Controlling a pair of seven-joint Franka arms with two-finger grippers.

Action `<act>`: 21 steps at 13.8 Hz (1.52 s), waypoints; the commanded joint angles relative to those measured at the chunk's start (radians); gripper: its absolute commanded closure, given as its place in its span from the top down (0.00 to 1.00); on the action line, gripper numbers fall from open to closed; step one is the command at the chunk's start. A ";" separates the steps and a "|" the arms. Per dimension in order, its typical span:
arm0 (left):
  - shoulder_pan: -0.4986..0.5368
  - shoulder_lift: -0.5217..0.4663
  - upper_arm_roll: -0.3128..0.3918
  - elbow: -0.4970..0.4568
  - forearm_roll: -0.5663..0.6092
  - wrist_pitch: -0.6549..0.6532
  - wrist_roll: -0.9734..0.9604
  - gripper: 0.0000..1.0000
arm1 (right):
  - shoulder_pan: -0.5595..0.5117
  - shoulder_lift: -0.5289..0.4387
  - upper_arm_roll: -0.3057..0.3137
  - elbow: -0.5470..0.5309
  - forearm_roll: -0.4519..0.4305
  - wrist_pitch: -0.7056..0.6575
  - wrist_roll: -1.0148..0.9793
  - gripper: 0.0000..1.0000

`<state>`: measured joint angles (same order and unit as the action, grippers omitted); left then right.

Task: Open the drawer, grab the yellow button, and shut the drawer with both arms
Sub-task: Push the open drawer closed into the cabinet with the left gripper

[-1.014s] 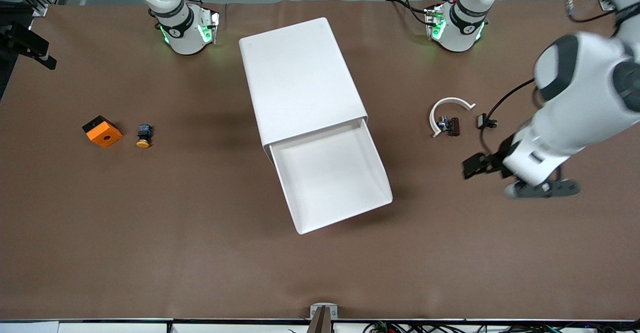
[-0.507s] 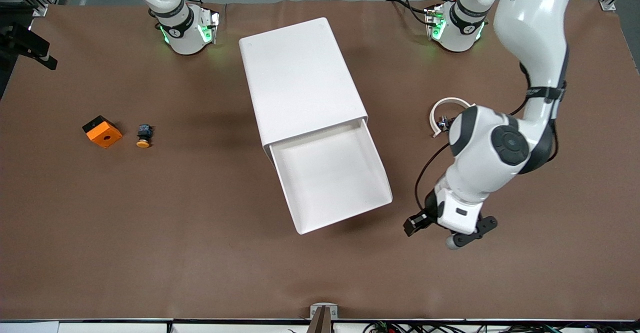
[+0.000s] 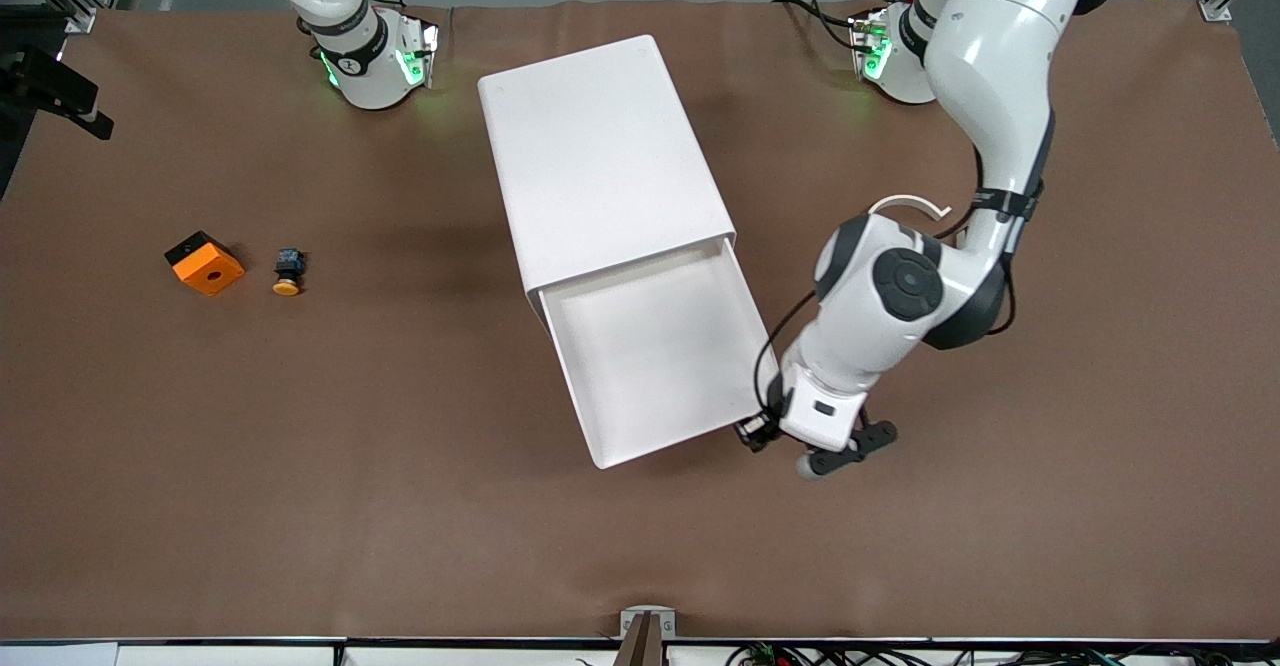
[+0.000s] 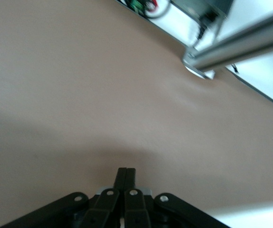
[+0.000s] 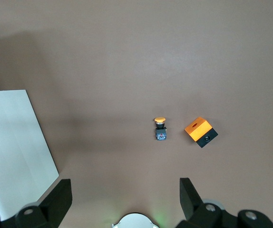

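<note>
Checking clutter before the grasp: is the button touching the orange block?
Apart: the front view shows bare table between the button and the orange block.

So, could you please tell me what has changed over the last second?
The left arm swung in from its end of the table, and the left gripper came down to the front corner of the open drawer and shut, holding nothing. The white band is now partly hidden under that arm. The cabinet, button and orange block stayed put; the right gripper waits open.

Matt brown cloth-like table (image 3: 300, 466); smooth white plastic cabinet (image 3: 600, 156) & drawer (image 3: 650, 356); glossy arm shells.
</note>
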<state>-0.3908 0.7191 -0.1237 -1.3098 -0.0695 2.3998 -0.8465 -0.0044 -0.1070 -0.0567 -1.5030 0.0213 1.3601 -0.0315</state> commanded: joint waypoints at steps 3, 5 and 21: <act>-0.101 0.005 0.007 0.017 -0.009 0.002 -0.089 0.00 | -0.011 -0.025 0.006 -0.022 0.014 -0.007 0.090 1.00; -0.138 -0.001 0.007 0.015 -0.012 -0.001 -0.121 0.00 | -0.011 -0.025 0.005 -0.023 0.019 -0.009 0.087 1.00; -0.175 -0.023 -0.110 0.014 -0.093 -0.306 -0.192 0.00 | -0.013 -0.025 0.001 -0.020 0.028 -0.004 0.031 1.00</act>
<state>-0.5642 0.7043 -0.2192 -1.2849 -0.1003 2.1342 -1.0268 -0.0046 -0.1077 -0.0580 -1.5041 0.0296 1.3513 0.0109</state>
